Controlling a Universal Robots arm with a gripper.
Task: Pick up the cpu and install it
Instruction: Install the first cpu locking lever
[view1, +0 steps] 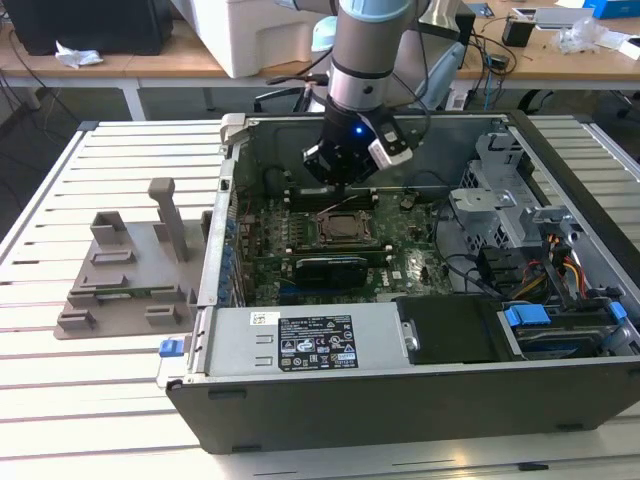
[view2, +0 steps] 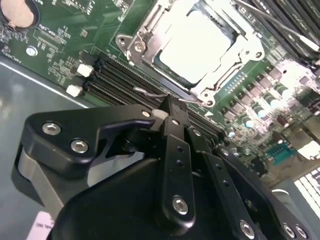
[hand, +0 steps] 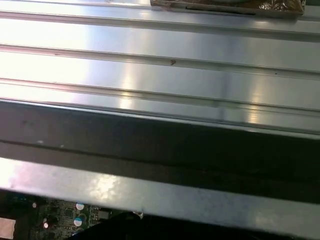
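The cpu (view2: 195, 42) lies flat inside the metal socket frame (view2: 142, 47) on the green motherboard, its silvery top glaring under the light. In the exterior view the cpu (view1: 345, 226) sits mid-board inside the open computer case (view1: 400, 400). My gripper (view2: 170, 106) hovers just beside the socket, its fingers drawn together with nothing visible between them. Its tips are at the thin wire lever (view2: 150, 92) along the socket's edge; contact is unclear. In the exterior view the gripper (view1: 340, 185) hangs just behind the socket.
A grey plastic holder (view1: 130, 275) stands on the slatted table (view1: 100, 400) at the exterior view's left. A long black expansion card (view1: 332, 268) lies in front of the socket. Memory slots (view2: 115, 75), the power supply (view1: 300, 340) and drive cage (view1: 490, 200) crowd the case.
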